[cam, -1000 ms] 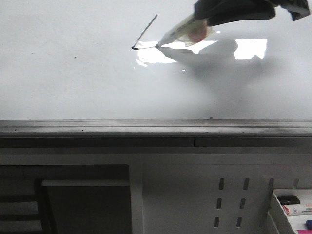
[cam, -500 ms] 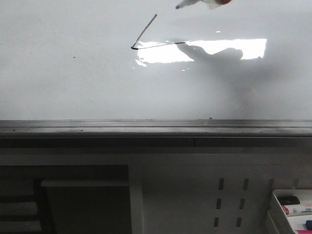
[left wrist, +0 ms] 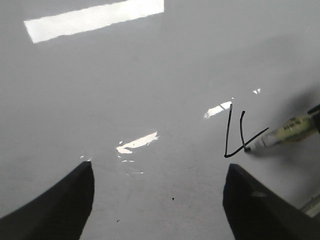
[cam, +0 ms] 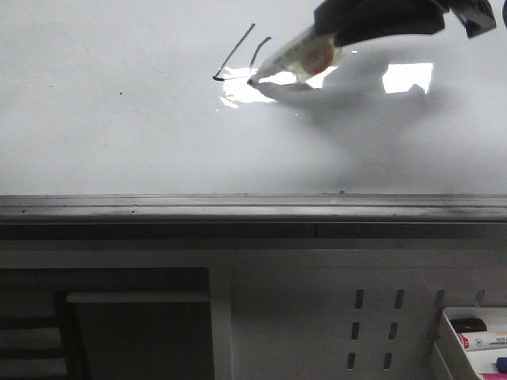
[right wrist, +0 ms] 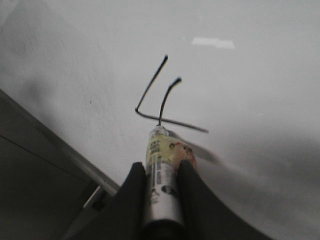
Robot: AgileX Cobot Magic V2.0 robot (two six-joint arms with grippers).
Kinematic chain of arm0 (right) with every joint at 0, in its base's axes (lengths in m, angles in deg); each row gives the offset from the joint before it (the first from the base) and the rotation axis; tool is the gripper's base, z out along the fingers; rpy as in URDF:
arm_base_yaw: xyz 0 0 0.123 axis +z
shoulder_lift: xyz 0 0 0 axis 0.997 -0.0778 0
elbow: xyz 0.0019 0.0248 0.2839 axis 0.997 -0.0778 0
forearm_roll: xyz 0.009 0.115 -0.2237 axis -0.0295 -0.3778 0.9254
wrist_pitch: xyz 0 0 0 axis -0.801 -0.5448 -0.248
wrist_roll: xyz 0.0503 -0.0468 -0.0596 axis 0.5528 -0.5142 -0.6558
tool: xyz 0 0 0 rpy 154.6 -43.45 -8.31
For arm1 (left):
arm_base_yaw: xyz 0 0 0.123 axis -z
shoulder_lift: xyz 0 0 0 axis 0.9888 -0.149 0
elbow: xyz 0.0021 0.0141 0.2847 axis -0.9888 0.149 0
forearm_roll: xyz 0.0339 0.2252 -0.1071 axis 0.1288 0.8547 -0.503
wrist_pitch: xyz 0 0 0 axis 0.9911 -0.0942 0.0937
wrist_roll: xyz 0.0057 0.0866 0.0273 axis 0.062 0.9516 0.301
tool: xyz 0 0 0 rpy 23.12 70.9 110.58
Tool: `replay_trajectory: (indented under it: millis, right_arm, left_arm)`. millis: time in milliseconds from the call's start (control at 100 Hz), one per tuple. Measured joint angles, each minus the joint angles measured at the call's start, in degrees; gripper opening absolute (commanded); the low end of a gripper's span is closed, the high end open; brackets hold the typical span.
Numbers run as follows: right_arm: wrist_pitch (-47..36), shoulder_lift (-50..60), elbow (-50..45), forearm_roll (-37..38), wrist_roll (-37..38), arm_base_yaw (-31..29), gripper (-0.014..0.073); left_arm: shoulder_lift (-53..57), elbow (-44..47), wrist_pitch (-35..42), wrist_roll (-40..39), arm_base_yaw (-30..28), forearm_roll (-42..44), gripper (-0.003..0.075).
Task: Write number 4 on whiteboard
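Observation:
The whiteboard (cam: 119,134) fills the upper front view. On it is a partly drawn number 4 (cam: 235,51): a slanted stroke, a crossbar lost in glare, and a short vertical stroke. My right gripper (cam: 341,28) is shut on a pale marker (cam: 299,54) whose tip touches the board at the lower end of the vertical stroke. The right wrist view shows the gripper (right wrist: 161,167), the marker (right wrist: 160,147) and the number 4 (right wrist: 151,82). My left gripper (left wrist: 160,200) is open and empty above the board (left wrist: 125,75), beside the number 4 (left wrist: 228,130) and the marker (left wrist: 285,132).
A grey metal ledge (cam: 253,210) runs along the board's bottom edge. Below it is a grey perforated panel (cam: 372,324). A white tray (cam: 447,340) with spare markers stands at the lower right. Bright light reflections (cam: 408,77) lie on the board.
The marker finished the crossbar, lifted off toward the top, then came back down. A new short vertical stroke now runs down to the crossbar.

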Motion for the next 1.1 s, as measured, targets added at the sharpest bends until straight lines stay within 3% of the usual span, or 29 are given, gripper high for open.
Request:
replay_trajectory:
  millis: [340, 790, 1100]
  right_arm:
    - [3.29, 6.17, -3.61, 0.93, 1.13, 0.0, -0.0045]
    - [14.22, 9.86, -1.12, 1.49, 2.18, 0.0, -0.0045]
    - [19.36, 9.86, -1.02, 2.17, 2.56, 0.0, -0.0045]
  left_arm:
    - [0.0, 0.0, 0.27, 0.0, 1.29, -0.1, 0.0491]
    - [-7.39, 0.0, 7.16, 4.52, 25.95, 1.35, 0.0491]
    - [-11.69, 0.0, 10.37, 4.74, 29.82, 2.09, 0.0491]
